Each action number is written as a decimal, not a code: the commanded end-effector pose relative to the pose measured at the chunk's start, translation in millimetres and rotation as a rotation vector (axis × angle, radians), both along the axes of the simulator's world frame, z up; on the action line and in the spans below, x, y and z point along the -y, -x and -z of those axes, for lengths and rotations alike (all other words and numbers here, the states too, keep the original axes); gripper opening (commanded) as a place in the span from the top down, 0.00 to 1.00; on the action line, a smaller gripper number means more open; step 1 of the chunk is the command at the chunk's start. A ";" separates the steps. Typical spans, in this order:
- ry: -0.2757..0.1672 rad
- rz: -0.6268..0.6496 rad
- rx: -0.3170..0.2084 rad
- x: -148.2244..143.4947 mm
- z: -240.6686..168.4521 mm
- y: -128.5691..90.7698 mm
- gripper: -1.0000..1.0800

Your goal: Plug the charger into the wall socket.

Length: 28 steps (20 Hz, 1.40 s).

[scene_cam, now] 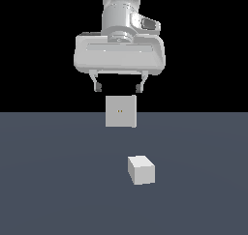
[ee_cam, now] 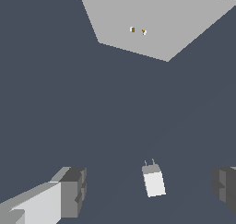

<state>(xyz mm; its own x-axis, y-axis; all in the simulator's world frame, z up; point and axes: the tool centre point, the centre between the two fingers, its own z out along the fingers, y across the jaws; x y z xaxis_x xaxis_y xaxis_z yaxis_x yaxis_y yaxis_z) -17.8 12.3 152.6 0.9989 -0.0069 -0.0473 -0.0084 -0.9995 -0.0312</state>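
The charger (scene_cam: 141, 169) is a small plain white block lying on the grey floor, toward the front of the exterior view. In the wrist view the charger (ee_cam: 153, 180) shows two thin prongs at one end, and it lies between my fingertips and far below them. The wall socket (scene_cam: 120, 111) is a flat upright white square panel with two small orange holes, standing behind the charger; it also shows in the wrist view (ee_cam: 152, 20). My gripper (scene_cam: 118, 88) hangs open and empty high above the floor, just above the socket's top edge.
The grey floor (scene_cam: 53, 181) spreads around both things. Beyond its far edge the background is black.
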 end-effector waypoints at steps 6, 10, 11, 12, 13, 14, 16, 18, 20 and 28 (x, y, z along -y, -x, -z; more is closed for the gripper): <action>0.001 -0.006 0.004 0.8 2.6 3.3 0.04; 0.002 -0.020 0.012 2.7 8.6 10.7 0.04; 0.003 -0.025 0.015 3.4 10.6 13.3 0.04; 0.003 -0.031 0.018 4.1 13.0 16.1 0.04; 0.004 -0.036 0.022 5.0 15.5 19.2 0.04; 0.005 -0.043 0.026 6.0 18.3 22.6 0.04; 0.006 -0.057 0.034 8.2 24.7 30.0 0.04; 0.008 -0.074 0.044 11.0 32.0 38.4 0.04; 0.010 -0.093 0.056 14.3 40.4 47.6 0.04; 0.017 -0.159 0.096 27.8 71.4 78.1 0.04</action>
<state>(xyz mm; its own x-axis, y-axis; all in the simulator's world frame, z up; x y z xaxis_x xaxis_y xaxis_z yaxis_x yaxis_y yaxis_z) -90.9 -13.2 86.3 0.9894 0.1398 0.0395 0.1402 -0.9901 -0.0095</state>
